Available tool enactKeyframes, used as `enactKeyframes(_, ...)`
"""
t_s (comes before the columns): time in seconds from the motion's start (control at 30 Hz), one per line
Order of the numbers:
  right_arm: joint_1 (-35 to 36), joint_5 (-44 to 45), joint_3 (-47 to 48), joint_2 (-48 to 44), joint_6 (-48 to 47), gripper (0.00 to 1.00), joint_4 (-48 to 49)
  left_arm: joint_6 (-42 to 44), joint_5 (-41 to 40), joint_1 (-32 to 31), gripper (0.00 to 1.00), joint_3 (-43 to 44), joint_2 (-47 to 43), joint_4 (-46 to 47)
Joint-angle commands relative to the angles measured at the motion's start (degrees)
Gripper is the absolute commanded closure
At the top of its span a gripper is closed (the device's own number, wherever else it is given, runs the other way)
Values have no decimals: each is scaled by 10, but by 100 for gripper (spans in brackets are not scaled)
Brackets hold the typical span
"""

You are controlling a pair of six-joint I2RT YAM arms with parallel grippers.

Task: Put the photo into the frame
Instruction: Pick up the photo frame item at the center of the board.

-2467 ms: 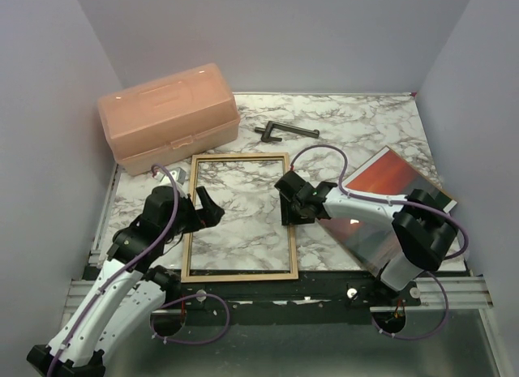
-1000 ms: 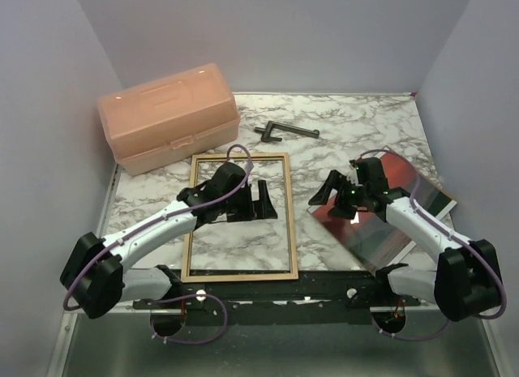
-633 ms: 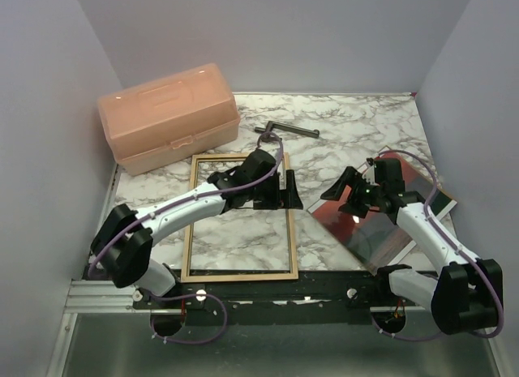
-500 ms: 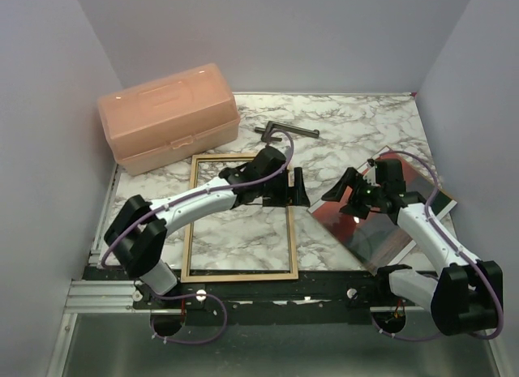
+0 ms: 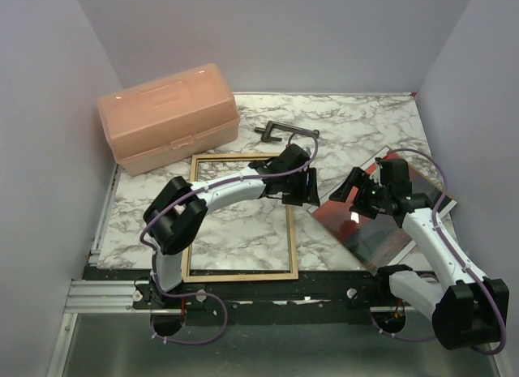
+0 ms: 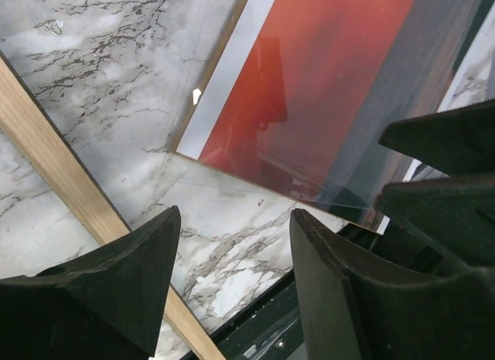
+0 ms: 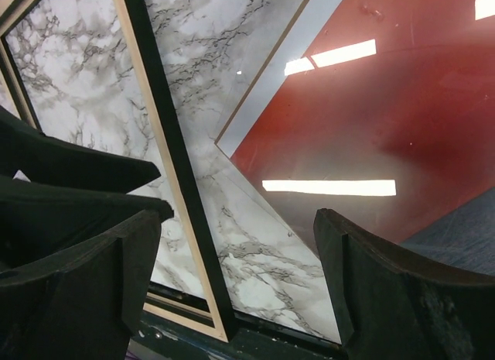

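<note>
Tabletop (image 5: 365, 126) of grey-veined white marble carries the large tan wooden rectangular frame (image 5: 239, 274), flat, left of centre; the glossy red sunset photo (image 5: 365, 231) lies face up just right of it. The left arm stretches across the frame, the left gripper (image 5: 308, 188) parted, empty, beside the photo's left corner. The right gripper (image 5: 350, 190) hovers opposite, spread wide, empty.

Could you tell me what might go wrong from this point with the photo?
The left gripper and right gripper both hover open at the same corner of the photo, so they could collide. The photo lies flat and glossy; a grip might slip or crease it. The left arm reaches across the frame and might knock it.
</note>
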Motion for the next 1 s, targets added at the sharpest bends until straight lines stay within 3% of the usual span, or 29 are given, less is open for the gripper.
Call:
enactKeyframes(0.0,-3,24,10,-6,-9,12,-24,15,-31,-9,42,56,41,-60)
enactKeyframes(0.73,-3,11,-1,-19,3,12,-20,24,-66,-17,32,189,165,-172)
enactKeyframes(0.97,-3,11,-3,-24,5,12,-20,20,-35,-18,29,204,191,-172)
